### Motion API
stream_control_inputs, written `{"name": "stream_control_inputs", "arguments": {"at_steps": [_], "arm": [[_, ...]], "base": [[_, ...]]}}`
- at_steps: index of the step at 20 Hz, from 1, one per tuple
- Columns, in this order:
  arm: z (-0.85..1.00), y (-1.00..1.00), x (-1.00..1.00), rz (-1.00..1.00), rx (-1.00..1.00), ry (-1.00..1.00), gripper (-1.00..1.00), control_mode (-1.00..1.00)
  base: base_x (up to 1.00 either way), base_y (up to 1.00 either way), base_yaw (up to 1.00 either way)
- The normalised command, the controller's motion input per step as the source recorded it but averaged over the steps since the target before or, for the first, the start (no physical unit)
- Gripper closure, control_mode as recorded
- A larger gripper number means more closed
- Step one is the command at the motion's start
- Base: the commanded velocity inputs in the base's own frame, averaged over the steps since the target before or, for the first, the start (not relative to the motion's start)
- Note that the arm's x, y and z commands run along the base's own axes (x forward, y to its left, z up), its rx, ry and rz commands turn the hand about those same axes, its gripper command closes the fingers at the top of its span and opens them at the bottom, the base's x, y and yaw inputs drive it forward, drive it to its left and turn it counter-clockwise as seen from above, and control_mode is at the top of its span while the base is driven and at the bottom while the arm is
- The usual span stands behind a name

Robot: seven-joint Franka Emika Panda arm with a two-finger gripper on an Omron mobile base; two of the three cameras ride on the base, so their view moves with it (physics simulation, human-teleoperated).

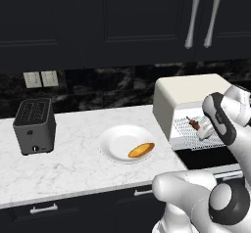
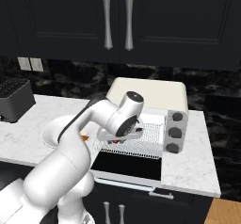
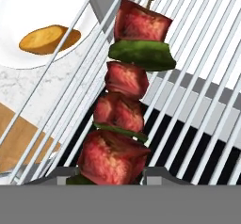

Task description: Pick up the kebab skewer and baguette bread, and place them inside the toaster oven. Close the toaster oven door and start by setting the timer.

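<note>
Kebab skewer (image 3: 124, 96): clamped between the half-parted jaws of the end effector (image 3: 109, 173), held over the wire rack (image 3: 197, 77) of the toaster oven (image 1: 188, 97); whether it touches the wires, cannot tell.
Baguette bread (image 1: 141, 150): on the white plate (image 1: 115, 141) on the tabletop (image 1: 78, 163), not yet collected.
Toaster oven door (image 2: 129, 165): dropped open.
Outstanding, by my reckoning: release skewer, load bread, shut door, set timer.

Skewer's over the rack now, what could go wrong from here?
The kebab skewer is held at a slant over the wire rack bars near its front edge, so on release it might roll or slip between them. The baguette bread is on the plate, so don't close the toaster oven yet.
</note>
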Motion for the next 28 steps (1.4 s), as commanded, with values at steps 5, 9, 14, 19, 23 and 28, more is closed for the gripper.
{"name": "stream_control_inputs", "arguments": {"at_steps": [5, 9, 14, 19, 23, 28], "arm": [[-0.41, 0.00, -0.11, 0.00, 0.00, -0.01, 1.00, -1.00], [-0.37, 0.04, -0.15, 0.00, 0.00, -0.01, -1.00, -1.00], [0.11, 0.00, -0.31, 0.00, 0.00, -0.07, -1.00, -1.00], [0.33, 0.00, -0.38, -0.01, -0.01, -0.01, -1.00, -1.00], [0.50, 0.23, -0.33, -0.01, -0.01, -0.03, -1.00, -1.00], [0.65, 0.81, -0.88, -0.04, -0.02, -0.07, -1.00, -1.00]], "base": [[0.00, 0.00, 0.00], [0.00, 0.00, 0.00], [0.00, 0.00, 0.00], [0.00, 0.00, 0.00], [0.00, 0.00, 0.00], [0.00, 0.00, 0.00]]}}
